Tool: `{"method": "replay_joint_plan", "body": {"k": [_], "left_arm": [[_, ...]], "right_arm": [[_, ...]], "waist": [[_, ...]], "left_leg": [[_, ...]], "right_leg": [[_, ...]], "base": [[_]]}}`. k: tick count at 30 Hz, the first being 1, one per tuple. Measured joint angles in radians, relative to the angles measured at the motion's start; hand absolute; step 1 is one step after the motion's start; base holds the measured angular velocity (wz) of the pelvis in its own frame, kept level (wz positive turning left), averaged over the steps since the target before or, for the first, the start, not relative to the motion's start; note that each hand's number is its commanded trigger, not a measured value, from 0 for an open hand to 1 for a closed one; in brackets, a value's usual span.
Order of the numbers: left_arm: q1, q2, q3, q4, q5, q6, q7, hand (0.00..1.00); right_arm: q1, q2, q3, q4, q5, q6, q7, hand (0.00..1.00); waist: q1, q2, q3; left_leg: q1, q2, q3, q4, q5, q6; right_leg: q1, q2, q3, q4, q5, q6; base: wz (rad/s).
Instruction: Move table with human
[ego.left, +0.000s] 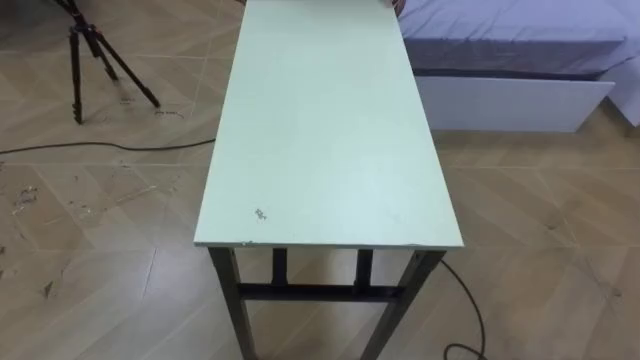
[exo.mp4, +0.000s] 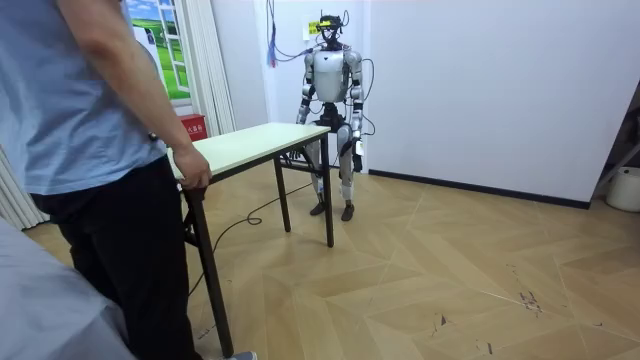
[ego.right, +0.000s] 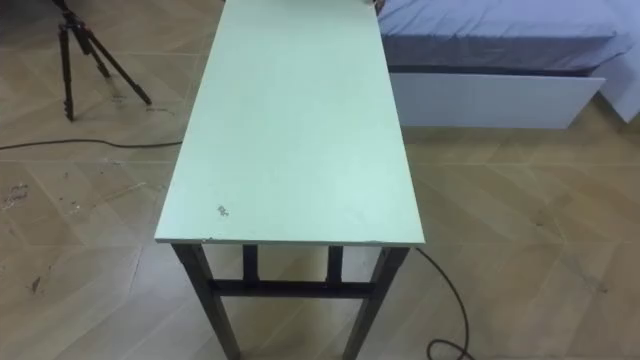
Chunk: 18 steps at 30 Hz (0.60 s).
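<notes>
A long table (ego.left: 330, 130) with a pale green top and dark metal legs stretches away from me across the wooden floor, its near short edge just below me. In the room view I stand upright behind the table's (exo.mp4: 255, 145) far end. Both arms hang at my sides, the right hand (exo.mp4: 303, 118) on the room view's left and the left hand (exo.mp4: 358, 130) on its right, neither touching the tabletop. At the opposite end a person in a blue shirt holds the table's edge with one hand (exo.mp4: 192, 172). A bit of that hand (ego.left: 392, 4) shows at the top's far corner.
A black tripod (ego.left: 90, 60) stands on the floor to my left, with a dark cable (ego.left: 100, 147) running past it. A bed (ego.left: 510, 30) with a white base board (ego.left: 510, 100) lies to the far right. A red box (exo.mp4: 192, 125) sits by the curtain.
</notes>
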Motion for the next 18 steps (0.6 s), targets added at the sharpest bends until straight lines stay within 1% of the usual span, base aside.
{"method": "replay_joint_plan", "body": {"k": [5, 6, 9, 11, 14, 16, 18], "left_arm": [[-0.004, -0.007, -0.008, 0.000, 0.000, 0.002, -0.014, 0.00], [-0.003, -0.007, -0.010, 0.000, 0.000, 0.002, -0.025, 0.00], [-0.003, -0.007, -0.009, 0.000, -0.001, 0.007, -0.043, 0.00], [-0.003, -0.006, -0.009, 0.000, -0.007, 0.008, -0.051, 0.00], [-0.003, -0.005, -0.014, 0.000, -0.052, 0.011, -0.082, 0.00], [-0.001, -0.005, -0.016, 0.000, -0.086, 0.019, -0.102, 0.00], [0.006, -0.003, -0.015, 0.000, -0.149, 0.027, -0.124, 0.00]], "right_arm": [[0.000, 0.000, 0.001, 0.000, 0.004, 0.000, 0.000, 0.00], [0.000, 0.000, 0.001, 0.003, 0.004, 0.000, 0.001, 0.00], [-0.005, -0.001, 0.001, 0.028, 0.009, 0.002, 0.011, 0.00], [-0.011, -0.002, 0.001, 0.037, 0.015, 0.014, 0.022, 0.00], [-0.012, -0.003, 0.002, 0.042, 0.047, 0.028, 0.049, 0.00], [-0.012, -0.004, 0.000, 0.043, 0.060, 0.040, 0.054, 0.00], [-0.011, -0.004, -0.001, 0.043, 0.087, 0.047, 0.065, 0.00]], "waist": [[0.002, 0.024, -0.0041], [0.002, 0.027, -0.0029], [0.001, 0.029, -0.0033], [0.002, 0.028, -0.0031], [0.001, 0.024, -0.0026], [0.001, 0.023, -0.0042], [0.002, 0.023, -0.0050]], "left_leg": [[0.001, 0.000, -0.003, -0.002, 0.000, 0.000], [0.001, 0.000, -0.003, -0.002, 0.000, 0.000], [0.001, 0.000, -0.003, -0.002, 0.000, 0.000], [0.001, 0.000, -0.003, -0.002, 0.000, 0.000], [-0.001, 0.000, -0.003, -0.003, 0.000, 0.000], [0.000, -0.001, -0.003, -0.002, 0.000, 0.000], [0.000, -0.001, -0.003, -0.002, 0.000, 0.000]], "right_leg": [[0.000, 0.001, 0.002, 0.001, 0.000, 0.000], [0.000, 0.000, 0.000, 0.001, 0.000, 0.000], [0.001, 0.000, -0.001, 0.001, 0.000, 0.000], [0.001, 0.000, 0.001, 0.001, 0.000, 0.000], [0.001, 0.000, -0.001, -0.001, 0.000, 0.000], [0.001, 0.000, 0.001, -0.001, 0.000, 0.000], [0.001, 0.000, -0.002, -0.001, 0.000, 0.000]], "base": [[0.00], [0.00], [0.00], [0.00], [0.00], [0.00], [0.00]]}}
